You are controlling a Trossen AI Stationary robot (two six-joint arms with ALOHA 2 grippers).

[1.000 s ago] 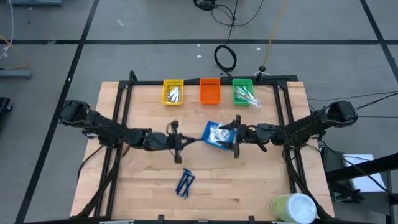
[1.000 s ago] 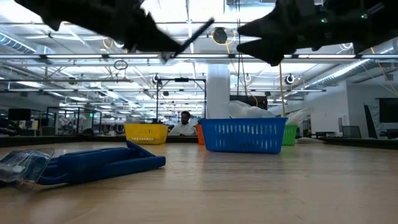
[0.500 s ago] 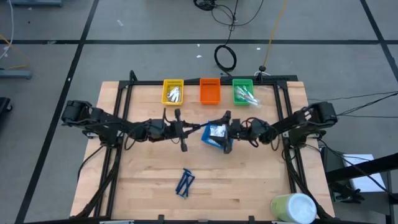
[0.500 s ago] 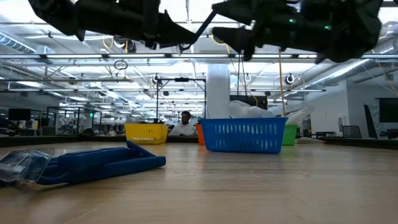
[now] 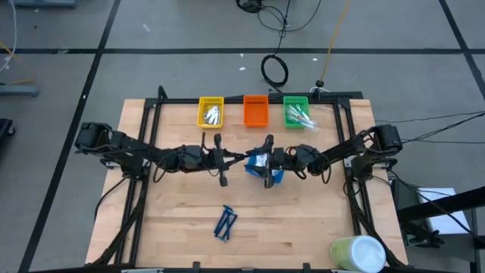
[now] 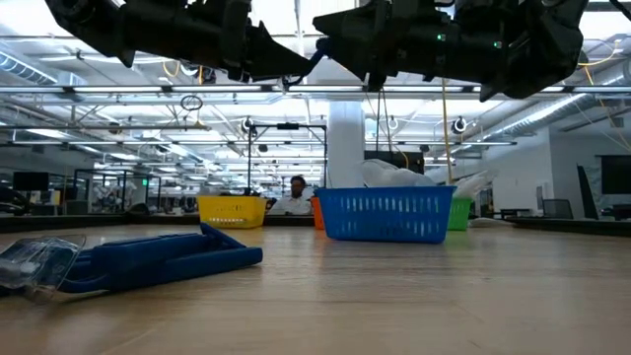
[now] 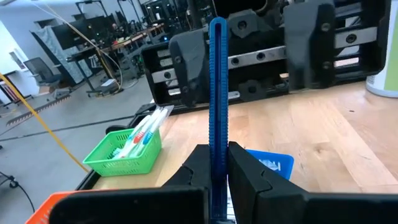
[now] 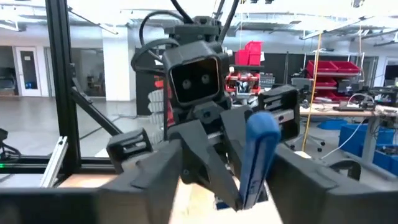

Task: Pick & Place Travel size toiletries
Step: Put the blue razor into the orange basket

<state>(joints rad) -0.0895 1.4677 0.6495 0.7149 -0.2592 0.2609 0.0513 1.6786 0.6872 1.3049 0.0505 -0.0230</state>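
My left gripper [image 5: 226, 159] hangs above the table's middle, shut on a dark blue razor [image 5: 241, 157] that points toward the table's right. My right gripper [image 5: 265, 161] faces it above the blue tray [image 5: 274, 176]. It is open, its fingers on either side of the razor's free end [image 8: 258, 155] without touching it. Two more blue razors [image 5: 225, 222] lie flat on the wood near the front; in the low view these razors [image 6: 158, 261] lie at the left. My left gripper pinches the razor's handle [image 7: 217, 134] between its two fingers, at the end away from the right gripper. The fingers come about level from the table's left and lie along the razor. The razor sticks straight out beyond the fingertips, lifted clear of the table.
Yellow [image 5: 211, 111], orange [image 5: 256, 111] and green [image 5: 296, 112] trays stand in a row at the far edge; the yellow one holds packets, the green one slim sticks. White sachets lie in the blue tray. A pale green-and-white cylinder [image 5: 358, 253] stands at the near right corner.
My right gripper has gone toward the table's left, over the blue tray, up to the razor's free end, and has tipped upward. My left gripper has shifted a little toward the far edge with the razor, then kept still.
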